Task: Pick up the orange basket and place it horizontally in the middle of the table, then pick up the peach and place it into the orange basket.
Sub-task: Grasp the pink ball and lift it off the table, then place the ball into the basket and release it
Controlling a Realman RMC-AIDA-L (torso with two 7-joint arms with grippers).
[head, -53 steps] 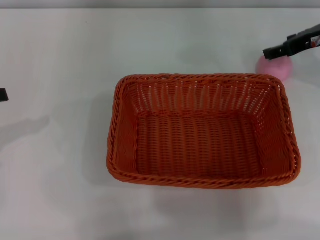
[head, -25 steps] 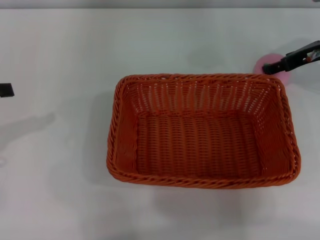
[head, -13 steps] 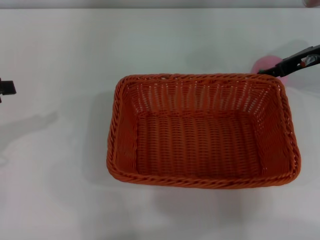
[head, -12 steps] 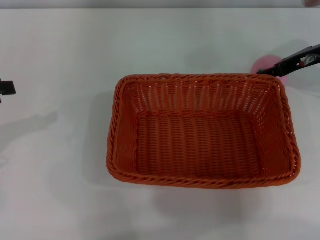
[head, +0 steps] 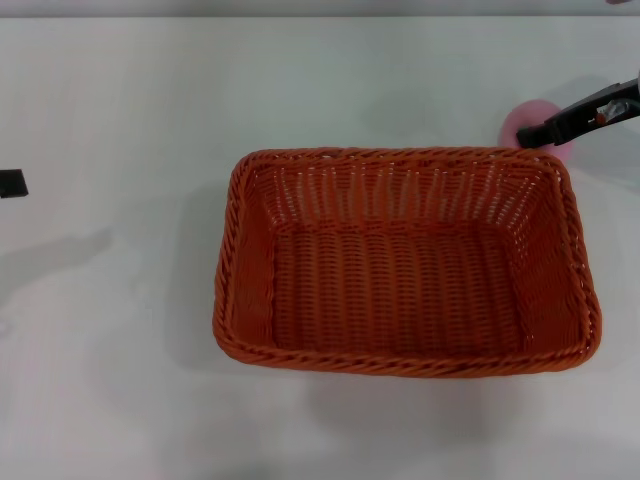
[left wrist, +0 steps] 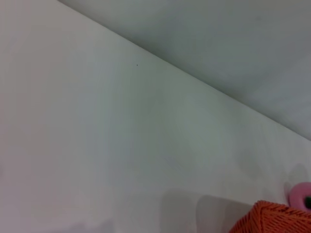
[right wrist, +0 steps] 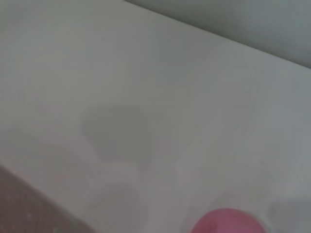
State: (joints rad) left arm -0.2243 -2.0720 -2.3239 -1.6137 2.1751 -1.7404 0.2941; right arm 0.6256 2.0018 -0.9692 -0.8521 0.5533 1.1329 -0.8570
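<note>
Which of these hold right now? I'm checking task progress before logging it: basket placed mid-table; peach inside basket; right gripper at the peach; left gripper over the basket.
1. The orange basket lies lengthwise across the middle of the table. True.
2. The peach is inside the basket. False: it sits on the table just beyond the basket's far right corner.
3. The right gripper is at the peach. True.
4. The left gripper is over the basket. False: it sits at the far left edge.
</note>
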